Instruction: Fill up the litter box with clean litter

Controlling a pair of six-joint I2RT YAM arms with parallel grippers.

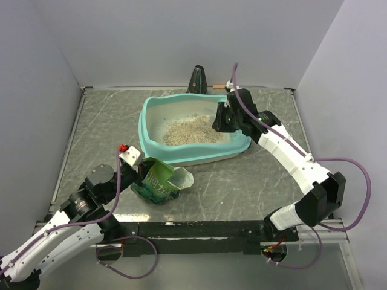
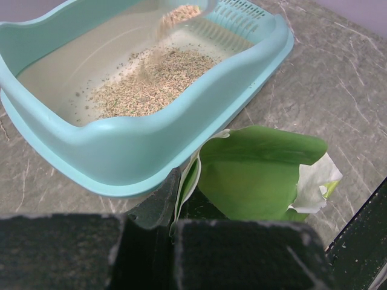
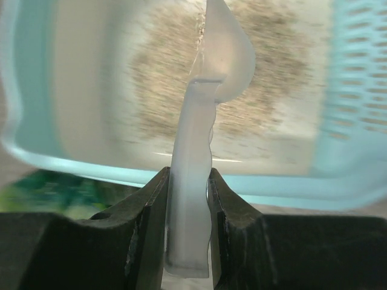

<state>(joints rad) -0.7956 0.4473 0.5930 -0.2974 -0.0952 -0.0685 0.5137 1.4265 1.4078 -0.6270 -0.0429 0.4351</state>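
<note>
The teal litter box (image 1: 192,158) stands mid-table with a heap of beige clean litter (image 1: 188,131) inside. Its slotted sieve end (image 2: 239,18) is on the right. My right gripper (image 1: 221,121) hovers over the box's right part, shut on the handle of a translucent white scoop (image 3: 192,181). The scoop bowl (image 2: 181,11) is tipped and granules fall from it onto the heap (image 2: 151,84). My left gripper (image 2: 164,241) is shut on the top edge of the open green bag (image 2: 260,175), holding it upright just in front of the box (image 2: 151,145).
A black object (image 1: 197,80) and a short orange-brown stick (image 1: 217,86) lie at the back wall behind the box. White walls close in the table on three sides. A dark rail (image 1: 199,229) runs along the front edge.
</note>
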